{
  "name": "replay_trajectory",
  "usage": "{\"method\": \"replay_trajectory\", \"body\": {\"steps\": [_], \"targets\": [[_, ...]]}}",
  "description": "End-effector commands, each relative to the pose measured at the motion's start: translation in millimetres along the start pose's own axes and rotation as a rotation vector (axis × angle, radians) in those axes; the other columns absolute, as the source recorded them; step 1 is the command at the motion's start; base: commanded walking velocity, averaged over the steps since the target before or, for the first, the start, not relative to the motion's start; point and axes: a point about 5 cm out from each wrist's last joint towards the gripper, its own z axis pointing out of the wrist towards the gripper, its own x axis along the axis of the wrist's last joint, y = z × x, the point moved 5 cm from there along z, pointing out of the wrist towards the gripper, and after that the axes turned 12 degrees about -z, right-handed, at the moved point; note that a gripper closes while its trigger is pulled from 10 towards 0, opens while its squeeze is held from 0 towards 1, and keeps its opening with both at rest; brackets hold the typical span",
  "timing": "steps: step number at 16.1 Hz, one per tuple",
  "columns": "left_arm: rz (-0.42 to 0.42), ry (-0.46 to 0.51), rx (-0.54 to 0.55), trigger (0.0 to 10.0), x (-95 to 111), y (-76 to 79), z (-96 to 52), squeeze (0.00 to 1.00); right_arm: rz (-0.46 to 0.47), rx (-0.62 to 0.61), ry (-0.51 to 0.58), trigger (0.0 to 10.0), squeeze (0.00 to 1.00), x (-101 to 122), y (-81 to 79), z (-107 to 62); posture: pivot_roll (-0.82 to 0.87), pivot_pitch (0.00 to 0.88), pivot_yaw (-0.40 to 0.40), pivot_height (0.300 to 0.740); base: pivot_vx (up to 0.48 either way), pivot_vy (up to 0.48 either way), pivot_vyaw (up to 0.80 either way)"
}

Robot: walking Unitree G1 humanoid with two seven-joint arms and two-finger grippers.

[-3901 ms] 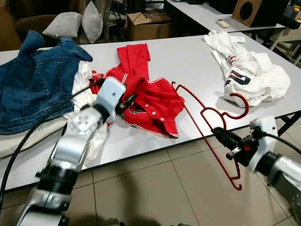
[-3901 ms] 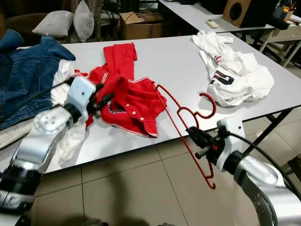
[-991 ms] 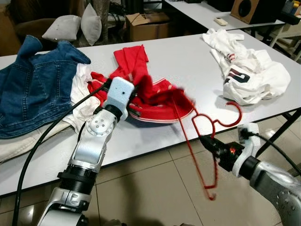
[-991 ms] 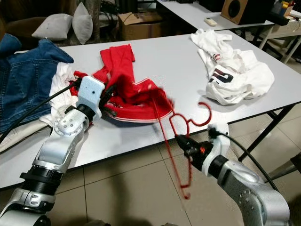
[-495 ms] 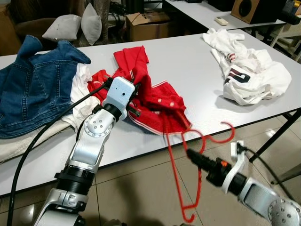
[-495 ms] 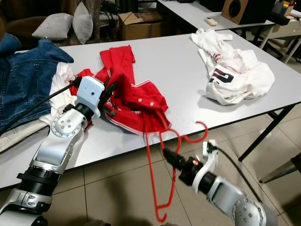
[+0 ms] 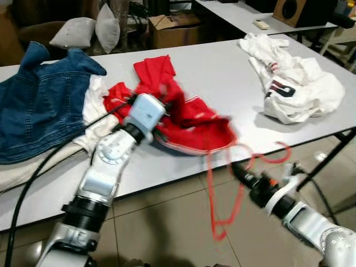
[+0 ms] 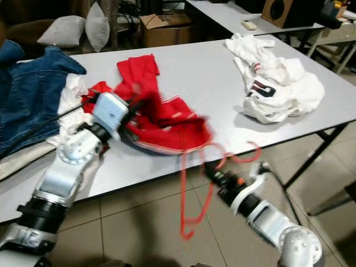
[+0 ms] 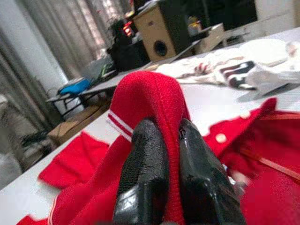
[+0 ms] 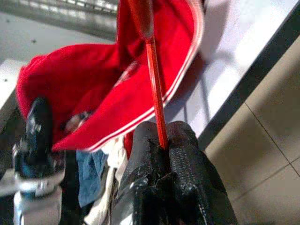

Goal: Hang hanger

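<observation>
— Tool status first: the right tool is clenching the thin wire of the red hanger, which is hanging off the counter's near edge at about five o'clock from the red shirt. One arm of the hanger is reaching up into the shirt's hem; the hook is curling out toward three o'clock.

— And the left tool?

— It is pinching a ridge of that red shirt between both fingers, holding the fabric up off the counter.

— So what is worrying you?

— The hanger is blurring, so it is swinging. With such a thin wire in the grip, I judge it is likely to twist or slide between the fingers, and the arm inside the hem could be popping back out.

— Anything else?

— The shirt is sitting right at the counter edge. If the right tool is pulling harder than the left is holding, the whole garment may be dragging off onto the floor tiles.
</observation>
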Motion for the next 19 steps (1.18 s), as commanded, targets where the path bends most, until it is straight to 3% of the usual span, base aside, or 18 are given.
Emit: {"method": "replay_trajectory", "body": {"steps": [1, 4, 5, 7, 9, 10, 13, 15, 16, 18, 19], "targets": [[0.028, 0.011, -0.058, 0.0, 3.5, 8.8, -0.9, 0.0, 0.068, -0.029, 0.051, 10.0, 0.0, 9.7, 9.1, 0.2, -0.05, 0.0, -0.001, 0.74, 0.0, 0.0, 0.0], [0.068, -0.052, -0.148, 0.0, -11.6, 24.5, -5.4, 0.0, 0.163, -0.084, 0.126, 10.0, 0.0, 27.5, 20.1, 13.4, -0.05, 0.0, -0.005, 0.74, 0.0, 0.0, 0.0], [0.076, -0.073, -0.159, 0.0, -16.9, 28.6, -6.1, 0.0, 0.179, -0.078, 0.154, 10.0, 0.0, 36.1, 16.7, 20.7, -0.05, 0.0, -0.008, 0.74, 0.0, 0.0, 0.0], [0.093, -0.115, -0.177, 0.0, -29.6, 37.9, -7.8, 0.0, 0.234, -0.049, 0.224, 10.0, 0.0, 59.9, 1.5, 42.5, -0.04, 0.0, -0.012, 0.74, 0.0, 0.0, 0.0], [0.093, -0.123, -0.173, 0.0, -32.4, 41.1, -6.8, 0.0, 0.238, -0.071, 0.233, 10.0, 0.0, 67.4, -3.0, 55.3, -0.04, 0.0, -0.016, 0.74, 0.0, 0.0, 0.0], [0.091, -0.124, -0.178, 0.0, -33.1, 45.5, -5.1, 0.0, 0.225, -0.071, 0.285, 10.0, 0.0, 83.0, -12.3, 68.7, -0.04, 0.0, -0.021, 0.74, 0.0, 0.0, 0.0], [0.05, -0.109, -0.182, 0.0, -29.6, 51.7, -3.2, 0.0, 0.256, -0.007, 0.418, 10.0, 0.0, 114.3, -32.4, 79.8, -0.04, 0.0, -0.022, 0.74, 0.0, 0.0, 0.0], [0.049, -0.129, -0.169, 0.0, -34.3, 51.0, -3.6, 0.0, 0.353, 0.101, 0.495, 10.0, 0.0, 133.4, -49.0, 80.2, -0.03, 0.0, -0.026, 0.74, 0.0, 0.0, 0.0], [0.007, -0.118, -0.144, 0.0, -32.8, 48.3, -3.2, 0.0, 0.326, 0.1, 0.494, 10.0, 0.0, 134.4, -51.1, 81.2, -0.03, 0.0, -0.026, 0.74, 0.0, 0.0, 0.0], [-0.046, -0.089, -0.135, 0.0, -25.1, 48.0, -1.8, 0.0, 0.321, 0.032, 0.532, 10.0, 0.0, 137.0, -40.6, 82.8, -0.04, 0.0, -0.026, 0.74, 0.0, 0.0, 0.0], [-0.11, -0.071, -0.12, 0.0, -20.5, 47.8, -0.3, 0.0, 0.22, -0.022, 0.511, 10.0, 0.0, 133.5, -37.9, 87.8, -0.03, 0.0, -0.025, 0.74, 0.0, 0.0, 0.0]]}}
